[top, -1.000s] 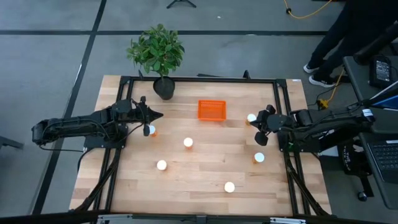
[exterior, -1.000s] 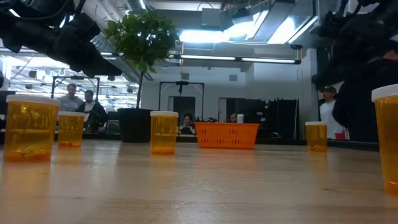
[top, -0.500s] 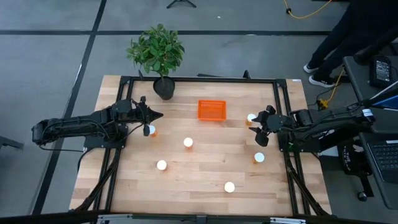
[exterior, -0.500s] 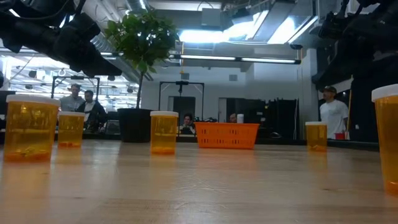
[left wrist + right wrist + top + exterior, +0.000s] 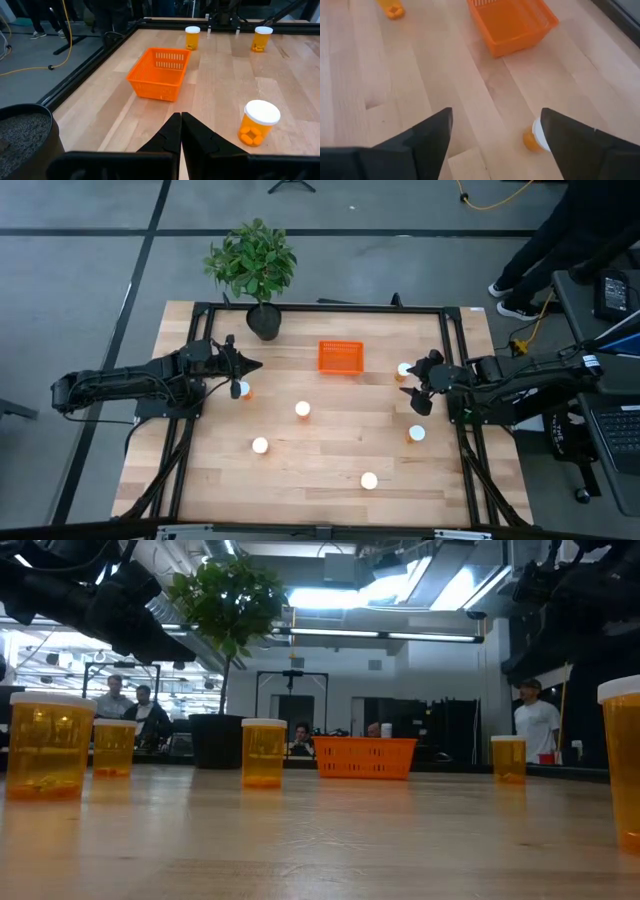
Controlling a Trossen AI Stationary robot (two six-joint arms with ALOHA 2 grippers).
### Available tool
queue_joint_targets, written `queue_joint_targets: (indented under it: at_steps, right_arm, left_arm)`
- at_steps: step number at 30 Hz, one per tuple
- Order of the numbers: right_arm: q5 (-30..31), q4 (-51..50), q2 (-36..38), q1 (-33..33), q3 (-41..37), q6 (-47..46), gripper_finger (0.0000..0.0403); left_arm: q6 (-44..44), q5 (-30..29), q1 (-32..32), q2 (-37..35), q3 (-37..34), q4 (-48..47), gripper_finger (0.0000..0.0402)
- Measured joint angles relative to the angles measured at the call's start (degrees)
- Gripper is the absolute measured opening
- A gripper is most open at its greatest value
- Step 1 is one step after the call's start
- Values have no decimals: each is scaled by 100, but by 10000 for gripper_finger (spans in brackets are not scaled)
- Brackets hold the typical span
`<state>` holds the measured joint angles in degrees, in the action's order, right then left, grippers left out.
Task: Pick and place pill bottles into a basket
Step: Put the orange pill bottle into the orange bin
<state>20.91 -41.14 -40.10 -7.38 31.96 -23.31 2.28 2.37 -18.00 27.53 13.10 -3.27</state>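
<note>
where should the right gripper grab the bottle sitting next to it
Probably the orange body just under the white cap of the pill bottle, coming down from above: it stands upright, clear of the basket. The right gripper is open wide enough to straddle it.

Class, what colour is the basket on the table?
Bright orange; the basket shows best in the left wrist view.

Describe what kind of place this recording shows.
Probably a robotics lab or open workshop: a pale wooden table in a black metal frame, grey concrete floor with cables, and seated people under ceiling ductwork behind.
</note>
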Motion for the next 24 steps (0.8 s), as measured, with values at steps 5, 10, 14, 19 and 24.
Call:
queue_joint_targets:
  at_steps: [5,10,14,19,24]
  right_arm:
    - [45,-640,1,2,-8,-683,304]
    - [45,-916,2,2,-32,-1448,304]
    - [47,-1230,2,2,-35,-2082,304]
    - [130,-1234,-4,2,-39,-2426,304]
    - [336,-651,-166,2,-491,-2420,304]
  left_arm:
    - [0,0,1,-2,0,0,6]
    - [0,0,0,-1,0,-1,6]
    - [1,-1,0,-2,0,-1,6]
    - [0,-2,2,-2,0,-2,6]
    - [0,-2,0,-2,0,0,6]
